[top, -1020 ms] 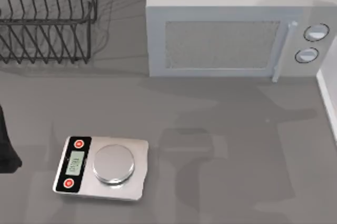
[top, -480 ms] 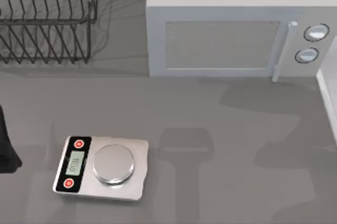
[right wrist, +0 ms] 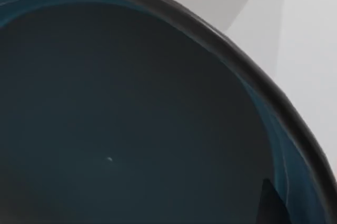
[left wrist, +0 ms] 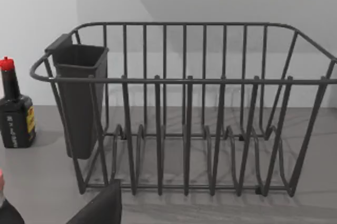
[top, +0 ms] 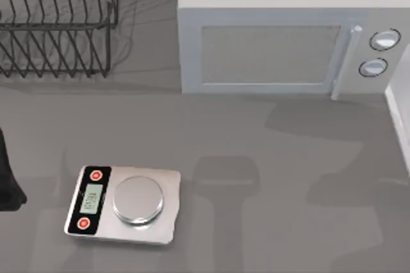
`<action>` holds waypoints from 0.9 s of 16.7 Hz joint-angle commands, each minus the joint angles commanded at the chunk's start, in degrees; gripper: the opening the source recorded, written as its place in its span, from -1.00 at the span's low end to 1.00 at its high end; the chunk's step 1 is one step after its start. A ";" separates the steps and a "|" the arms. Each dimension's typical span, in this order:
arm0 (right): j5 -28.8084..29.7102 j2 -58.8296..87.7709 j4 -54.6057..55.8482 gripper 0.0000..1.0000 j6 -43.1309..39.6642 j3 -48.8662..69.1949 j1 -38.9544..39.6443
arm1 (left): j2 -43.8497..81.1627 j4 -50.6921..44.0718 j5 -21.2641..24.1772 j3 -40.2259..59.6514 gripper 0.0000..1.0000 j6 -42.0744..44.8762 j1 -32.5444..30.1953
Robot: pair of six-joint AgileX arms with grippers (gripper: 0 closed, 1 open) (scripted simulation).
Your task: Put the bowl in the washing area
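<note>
The bowl (right wrist: 131,129) sits close under the right wrist camera, its glossy dark blue inside and thin dark rim taking up most of that view; a dark sliver at its lower edge may be a finger, but I cannot tell how the right gripper's jaws stand.

Taking the kitchen scale (top: 123,204) as the landmark: it rests on the grey table (top: 288,177) with its silver round plate (top: 138,198) bare, two red buttons and a small display on its black panel; the display's writing is too small to read. Behind the scale stands the black wire dish rack (top: 57,23), and behind and to its right the white microwave (top: 288,36) with two round knobs. Left of the scale, at the table's edge, the left arm (top: 8,177) is parked.

The left wrist view faces the rack (left wrist: 184,108) with its dark cutlery cup (left wrist: 79,98), a red-capped dark bottle (left wrist: 16,113) beside it; its yellow label is unreadable. I cannot tell how the left jaws stand.
</note>
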 joint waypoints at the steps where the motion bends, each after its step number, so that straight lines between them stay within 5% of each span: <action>1: -0.07 0.57 1.25 -1.00 0.31 -0.15 0.95 | 0.00 0.00 0.00 0.00 1.00 0.00 0.00; 8: -1.24 19.51 25.12 -1.00 1.14 -2.23 6.22 | 0.00 0.00 0.00 0.00 1.00 0.00 0.00; 15: 0.41 40.64 45.92 -1.00 -0.45 -6.02 -0.19 | 0.00 0.00 0.00 0.00 1.00 0.00 0.00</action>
